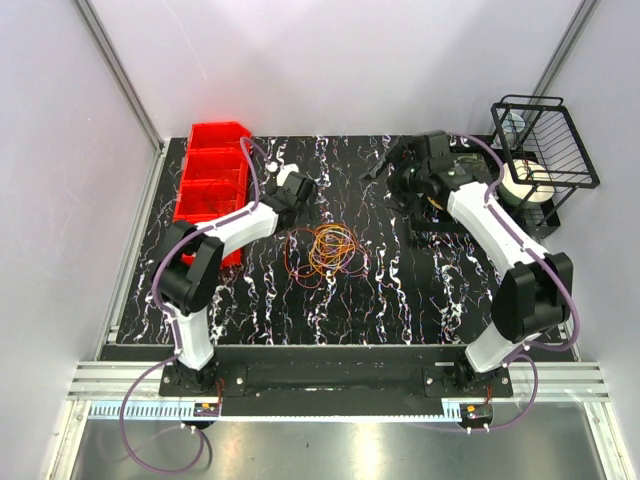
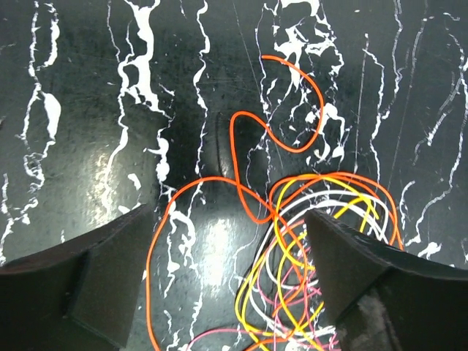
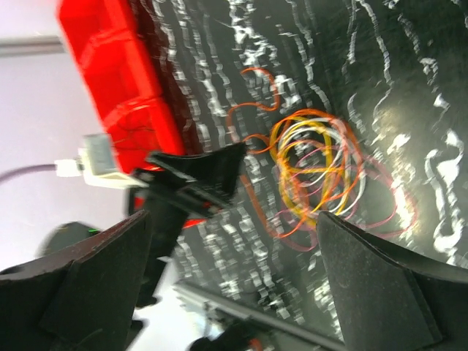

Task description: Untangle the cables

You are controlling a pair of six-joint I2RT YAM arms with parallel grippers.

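Note:
The cables [image 1: 325, 250] lie in a loose tangle of orange, yellow, white and pink loops on the black marbled table [image 1: 400, 290]. My left gripper [image 1: 303, 197] hovers just behind the tangle's left edge. In the left wrist view it [image 2: 230, 281] is open, its two dark fingers [image 2: 110, 281] standing wide. An orange loop and part of the cables [image 2: 314, 241] lie on the table between and below them, unpinched. My right gripper [image 1: 388, 165] is raised at the back, right of the pile. It [image 3: 241, 285] is open and empty, and looks across at the cables [image 3: 314, 168].
Red bins [image 1: 212, 180] stand in a row at the back left, also seen as the red bins [image 3: 117, 95] beyond the left arm's fingers [image 3: 201, 175]. A black wire basket [image 1: 545, 140] and a white roll [image 1: 528, 185] sit at the back right.

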